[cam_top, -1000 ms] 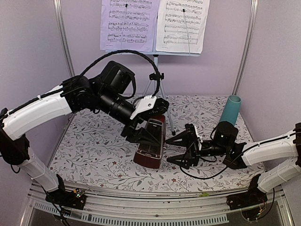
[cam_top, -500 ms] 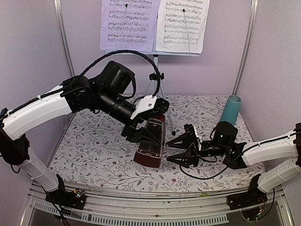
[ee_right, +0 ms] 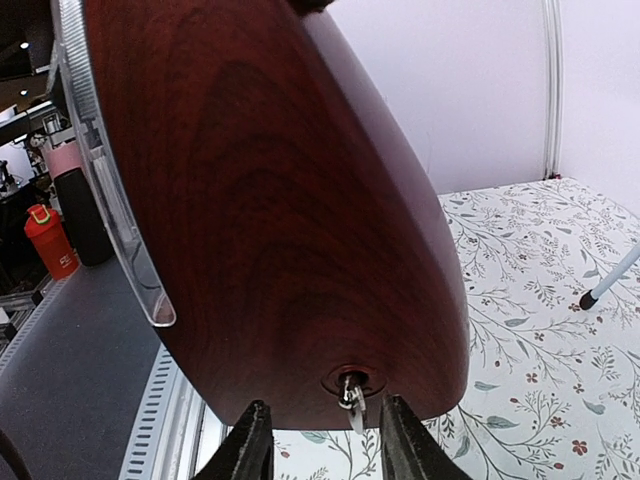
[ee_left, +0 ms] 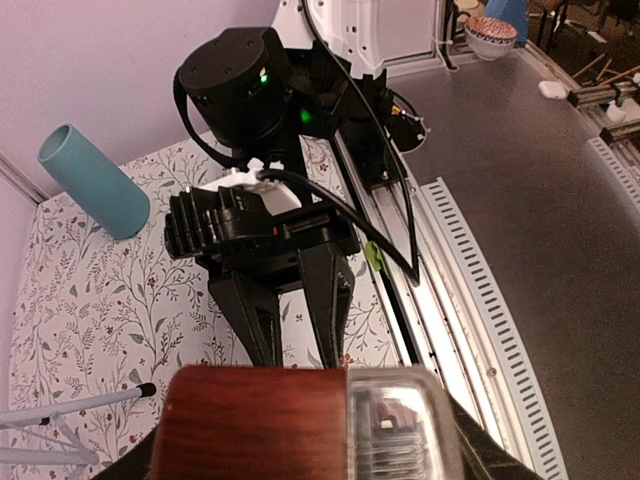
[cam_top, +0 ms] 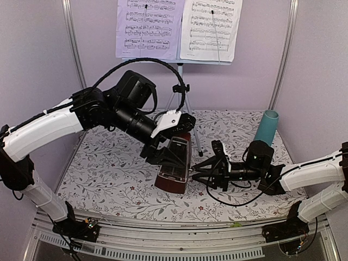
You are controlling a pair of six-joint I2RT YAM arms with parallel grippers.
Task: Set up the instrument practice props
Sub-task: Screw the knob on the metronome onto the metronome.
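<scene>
The dark-red-brown pyramid metronome (cam_top: 173,176) with a clear front cover is held tilted above the floral mat. My left gripper (cam_top: 171,155) is shut on its upper part; in the left wrist view the metronome (ee_left: 260,425) fills the bottom edge. My right gripper (cam_top: 196,174) is open at its right side. In the right wrist view the fingers (ee_right: 250,445) stand on either side of the silver winding key (ee_right: 350,395), apart from it. The music stand (cam_top: 179,73) stands at the back with two sheet-music pages (cam_top: 149,27) on it.
A teal cup (cam_top: 267,126) stands at the back right of the mat, also in the left wrist view (ee_left: 95,182). The stand's tripod legs (cam_top: 194,133) reach down behind the metronome. The table's metal rail (cam_top: 179,242) runs along the near edge.
My right gripper has stayed at the metronome's side and its jaws have narrowed around the winding key. The left arm and metronome have stayed put.
</scene>
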